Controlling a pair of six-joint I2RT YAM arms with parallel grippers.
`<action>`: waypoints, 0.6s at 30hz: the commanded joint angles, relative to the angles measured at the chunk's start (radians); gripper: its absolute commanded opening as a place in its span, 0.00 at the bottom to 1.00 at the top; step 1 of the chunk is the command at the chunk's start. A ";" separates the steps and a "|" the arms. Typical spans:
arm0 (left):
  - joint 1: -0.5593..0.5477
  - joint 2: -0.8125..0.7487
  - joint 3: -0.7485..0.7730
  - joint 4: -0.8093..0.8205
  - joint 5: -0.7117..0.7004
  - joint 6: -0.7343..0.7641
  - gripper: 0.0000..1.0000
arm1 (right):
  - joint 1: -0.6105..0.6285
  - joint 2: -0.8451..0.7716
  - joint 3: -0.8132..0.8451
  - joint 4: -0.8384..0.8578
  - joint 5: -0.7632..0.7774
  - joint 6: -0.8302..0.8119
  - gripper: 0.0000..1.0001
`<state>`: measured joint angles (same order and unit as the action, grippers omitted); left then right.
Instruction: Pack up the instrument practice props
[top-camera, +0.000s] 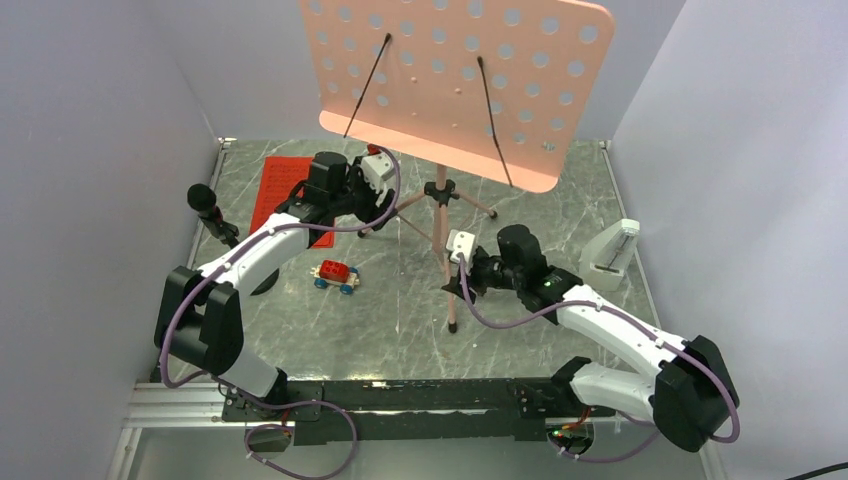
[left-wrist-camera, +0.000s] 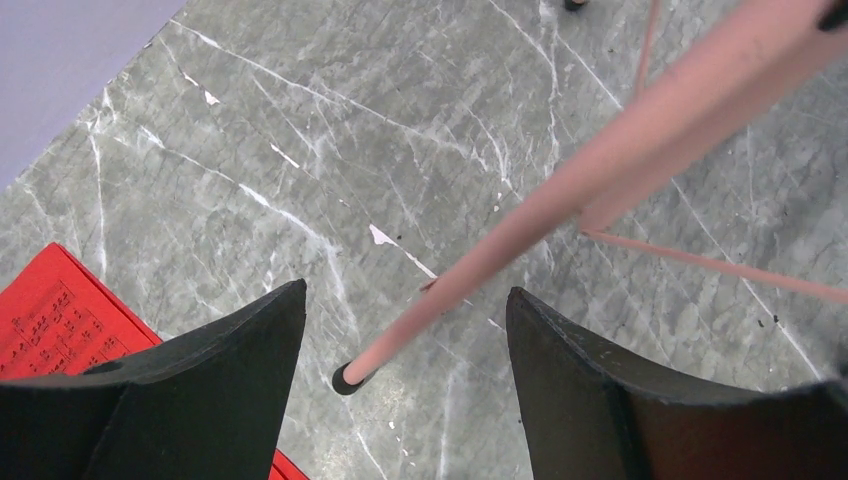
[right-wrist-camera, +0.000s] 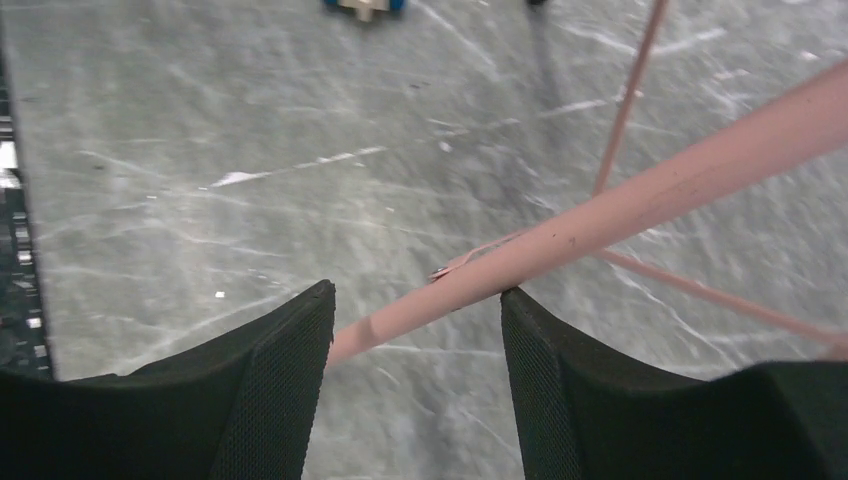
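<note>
Left hand (left-wrist-camera: 405, 305) and right hand (right-wrist-camera: 415, 300) gape astride music stand (top-camera: 455, 80) legs.

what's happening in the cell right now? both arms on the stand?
Yes. Both arms are at the salmon-pink music stand, which stands upright mid-table. The left gripper is open, with one tripod leg passing between its fingers close to the leg's black-capped foot. The right gripper is open astride the near leg. Neither is clamped yet. The red sheet, metronome and toy car sit apart on the table.
</note>
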<state>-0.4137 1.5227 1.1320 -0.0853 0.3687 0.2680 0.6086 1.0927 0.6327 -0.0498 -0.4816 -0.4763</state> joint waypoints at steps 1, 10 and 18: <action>-0.005 -0.030 0.013 0.018 0.012 0.026 0.77 | 0.048 0.007 0.004 0.020 -0.099 0.045 0.64; -0.005 -0.083 -0.020 -0.090 0.039 0.101 0.77 | -0.226 -0.159 0.053 -0.208 -0.128 0.248 0.77; -0.005 -0.088 0.005 -0.254 0.075 0.158 0.77 | -0.475 -0.128 0.074 -0.124 -0.298 0.645 0.77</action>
<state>-0.4141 1.4635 1.1164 -0.2417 0.3882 0.3832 0.2569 0.8871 0.6571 -0.2428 -0.6350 -0.1173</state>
